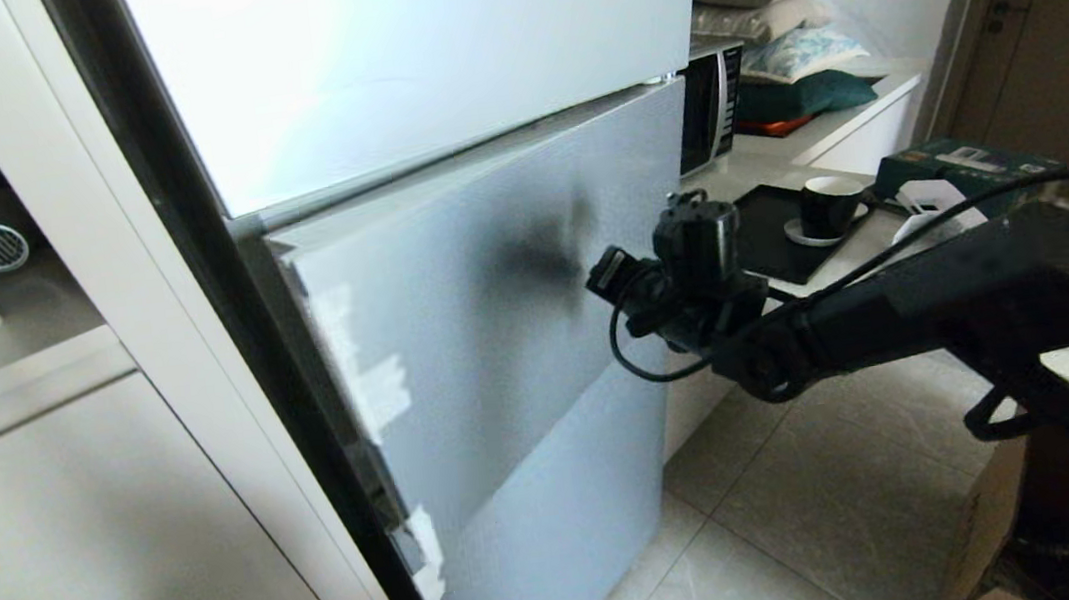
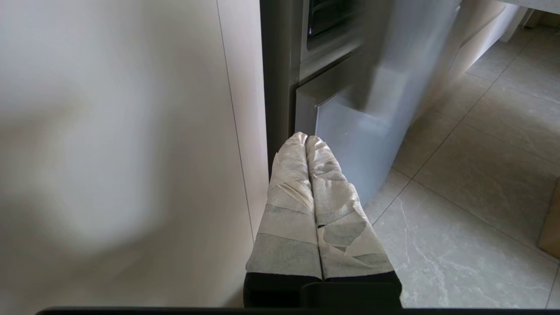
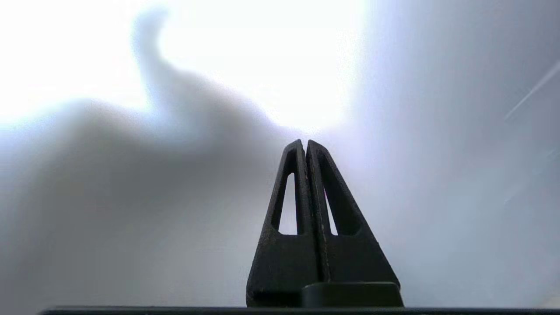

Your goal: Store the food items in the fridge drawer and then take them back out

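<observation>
Right gripper: right gripper [image 3: 306,142], black, 2 fingers pressed together with nothing between them, held close before the frosted blue-grey middle fridge front [image 1: 496,314], on its side nearer the grey tiled floor [image 1: 820,509].
Left gripper: left gripper [image 2: 306,138], tape-wrapped fingers pressed together and empty, parked low beside the white cabinet panel [image 2: 131,131], near the frosted blue-grey bottom fridge front [image 2: 363,140].
Task things: 2 round fruits and transparent plastic drawer are not visible; I judge they are behind the fridge fronts.
Handling of fruits: probably light, firm and smooth, so they can roll or slip; a hold across the widest part seems best, with gentle force for the ribbed tomato-like one.
Handling of drawer: stiff plastic, likely slides easily; the thick front lip is the place to pull.
Edges: the middle front stands slightly out from the white upper fridge door [image 1: 416,52]; its left edge carries white tape patches [image 1: 372,379].
Open room: floor on the right is free; the countertop with the black cup [image 1: 831,206] is near the right arm.
</observation>
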Controlling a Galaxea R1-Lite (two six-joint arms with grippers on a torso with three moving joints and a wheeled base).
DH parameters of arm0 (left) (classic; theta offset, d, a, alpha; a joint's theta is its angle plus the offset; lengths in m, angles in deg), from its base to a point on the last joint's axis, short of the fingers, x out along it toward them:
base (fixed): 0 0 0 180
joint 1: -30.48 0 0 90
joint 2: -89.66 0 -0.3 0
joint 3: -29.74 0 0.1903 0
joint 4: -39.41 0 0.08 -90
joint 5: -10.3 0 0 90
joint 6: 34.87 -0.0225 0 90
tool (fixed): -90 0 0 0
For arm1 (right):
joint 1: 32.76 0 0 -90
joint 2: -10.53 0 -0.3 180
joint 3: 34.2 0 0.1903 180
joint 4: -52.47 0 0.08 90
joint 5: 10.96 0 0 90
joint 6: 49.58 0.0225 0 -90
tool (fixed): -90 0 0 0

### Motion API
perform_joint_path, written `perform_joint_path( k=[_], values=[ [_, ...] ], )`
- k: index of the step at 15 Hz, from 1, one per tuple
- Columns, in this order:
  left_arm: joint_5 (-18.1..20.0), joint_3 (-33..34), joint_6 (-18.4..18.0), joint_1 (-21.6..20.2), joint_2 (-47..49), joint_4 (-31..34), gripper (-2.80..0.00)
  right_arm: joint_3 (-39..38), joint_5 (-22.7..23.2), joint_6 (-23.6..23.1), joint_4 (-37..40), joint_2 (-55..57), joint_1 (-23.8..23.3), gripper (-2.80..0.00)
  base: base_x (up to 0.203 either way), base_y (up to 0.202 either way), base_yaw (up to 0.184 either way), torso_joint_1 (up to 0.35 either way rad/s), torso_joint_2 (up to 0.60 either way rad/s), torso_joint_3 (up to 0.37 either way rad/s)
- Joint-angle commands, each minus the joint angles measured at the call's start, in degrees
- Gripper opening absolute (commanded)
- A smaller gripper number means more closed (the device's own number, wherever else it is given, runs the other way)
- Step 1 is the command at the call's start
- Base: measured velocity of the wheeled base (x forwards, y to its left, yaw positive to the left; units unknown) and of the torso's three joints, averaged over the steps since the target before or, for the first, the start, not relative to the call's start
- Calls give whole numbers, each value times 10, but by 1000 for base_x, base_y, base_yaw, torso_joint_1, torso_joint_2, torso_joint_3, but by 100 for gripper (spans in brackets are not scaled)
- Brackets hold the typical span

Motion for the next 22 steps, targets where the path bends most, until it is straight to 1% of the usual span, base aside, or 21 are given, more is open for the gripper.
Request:
perform_joint_path(
  k=[1, 4, 7, 8, 10, 11, 12, 13, 15, 16, 18, 19, 20, 21, 22],
  values=[
    [0, 0, 0, 0, 0, 0, -280, -8, -2, 3, -3, 11, 1, -280, 0, 0, 0, 0, 0, 0],
    [0, 0, 0, 0, 0, 0, -280, -106, 0, -3, -11, -87, 1, -280, 0, 0, 0, 0, 0, 0],
    [0, 0, 0, 0, 0, 0, -280, -232, -1, -25, -19, -240, 10, -280, 0, 0, 0, 0, 0, 0],
    [0, 0, 0, 0, 0, 0, -280, -276, -2, -33, -19, -295, 12, -280, 0, 0, 0, 0, 0, 0],
    [0, 0, 0, 0, 0, 0, -280, -397, -18, -63, -21, -411, 14, -280, 0, 0, 0, 0, 0, 0],
    [0, 0, 0, 0, 0, 0, -280, -459, -38, -82, -22, -455, 15, -280, 0, 0, 0, 0, 0, 0],
    [0, 0, 0, 0, 0, 0, -280, -522, -73, -97, -23, -492, 15, -280, 0, 0, 0, 0, 0, 0],
    [0, 0, 0, 0, 0, 0, -280, -574, -113, -109, -26, -524, 16, -280, 0, 0, 0, 0, 0, 0],
    [0, 0, 0, 0, 0, 0, -280, -661, -174, -125, -51, -575, 15, -280, 0, 0, 0, 0, 0, 0],
    [0, 0, 0, 0, 0, 0, -280, -693, -192, -142, -68, -606, 18, -280, 0, 0, 0, 0, 0, 0],
    [0, 0, 0, 0, 0, 0, -280, -744, -210, -191, -92, -664, 21, -280, 0, 0, 0, 0, 0, 0],
    [0, 0, 0, 0, 0, 0, -280, -769, -214, -218, -99, -688, 16, -280, 0, 0, 0, 0, 0, 0],
    [0, 0, 0, 0, 0, 0, -280, -789, -205, -234, -100, -718, -3, -280, 0, 0, 0, 0, 0, 0],
    [0, 0, 0, 0, 0, 0, -280, -813, -175, -249, -93, -763, -30, -280, 0, 0, 0, 0, 0, 0],
    [0, 0, 0, 0, 0, 0, -280, -840, -134, -264, -71, -822, -59, -280, 0, 0, 0, 0, 0, 0]
  ],
)
